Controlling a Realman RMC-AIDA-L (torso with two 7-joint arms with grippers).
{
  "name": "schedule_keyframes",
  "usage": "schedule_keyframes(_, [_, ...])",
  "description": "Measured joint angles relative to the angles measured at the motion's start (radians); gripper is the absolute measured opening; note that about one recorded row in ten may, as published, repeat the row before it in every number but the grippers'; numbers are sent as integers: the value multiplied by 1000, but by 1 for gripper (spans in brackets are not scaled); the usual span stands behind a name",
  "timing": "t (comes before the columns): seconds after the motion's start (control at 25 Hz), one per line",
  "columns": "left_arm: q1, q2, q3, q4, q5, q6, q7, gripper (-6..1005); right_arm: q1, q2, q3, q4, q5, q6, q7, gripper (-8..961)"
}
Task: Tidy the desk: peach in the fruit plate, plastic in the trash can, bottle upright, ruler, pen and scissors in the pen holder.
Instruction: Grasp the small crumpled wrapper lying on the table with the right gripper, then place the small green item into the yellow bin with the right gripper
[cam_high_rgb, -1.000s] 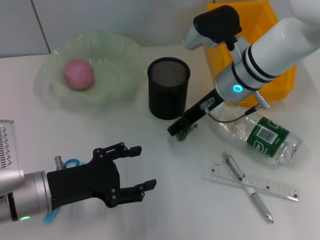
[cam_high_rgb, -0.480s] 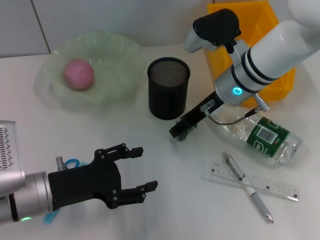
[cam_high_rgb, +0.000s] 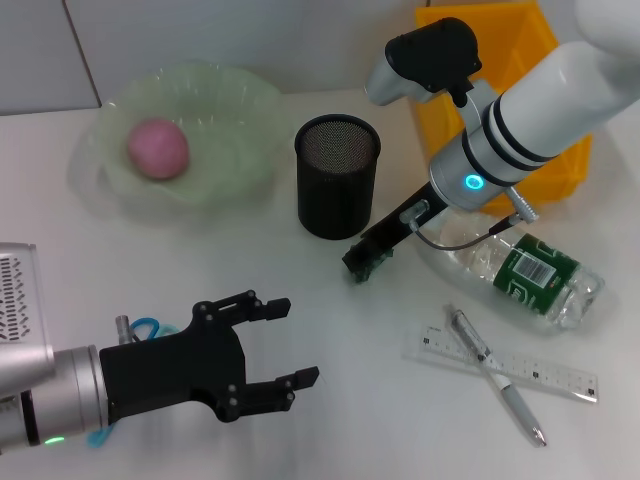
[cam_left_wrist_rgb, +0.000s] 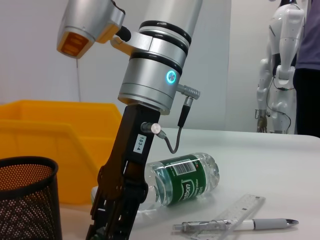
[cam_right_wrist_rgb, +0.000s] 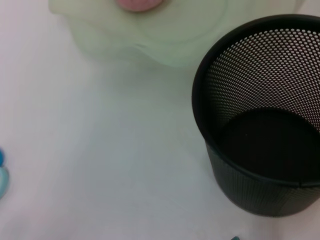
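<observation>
A pink peach (cam_high_rgb: 157, 148) lies in the pale green fruit plate (cam_high_rgb: 243, 104) at the back left. The black mesh pen holder (cam_high_rgb: 337, 175) stands mid-table and fills the right wrist view (cam_right_wrist_rgb: 260, 150). My right gripper (cam_high_rgb: 365, 262) hangs partly open just right of the holder's base, low over the table, with the small green plastic at its tip. The bottle (cam_high_rgb: 522, 270) lies on its side beyond that gripper. Ruler (cam_high_rgb: 502, 364) and pen (cam_high_rgb: 496, 376) lie crossed in front of the bottle. Blue scissors handles (cam_high_rgb: 141, 328) peek from under my left arm. My left gripper (cam_high_rgb: 287, 341) is open at the front.
The yellow trash can (cam_high_rgb: 500, 60) stands at the back right behind my right arm. The left wrist view shows the right gripper (cam_left_wrist_rgb: 112, 220), the lying bottle (cam_left_wrist_rgb: 187, 177), pen (cam_left_wrist_rgb: 240, 225), ruler (cam_left_wrist_rgb: 241, 206) and a humanoid robot far behind the table.
My right gripper has sunk slightly toward the table. My left gripper has crept a little forward and to the right, still open.
</observation>
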Motion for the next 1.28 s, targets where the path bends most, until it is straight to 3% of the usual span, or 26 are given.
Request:
schedule_keyframes(0.08, [0,0,0,0,0,0,0,796,0,0,0,0,0,2,-2,523])
schedule_keyframes(0.48, [-1,0,3,0,-1,0,9,795,3,0,0,16,0,3,-5,524])
schedule_keyframes(0.8, [-2,0,3,-3,1,1,9,795,4,0,2,12,10,-3,-2,449])
schedule_keyframes(1.28, [-2,0,3,-4,1,2,9,795,-64,-3,14,-148,23,-132,15,444])
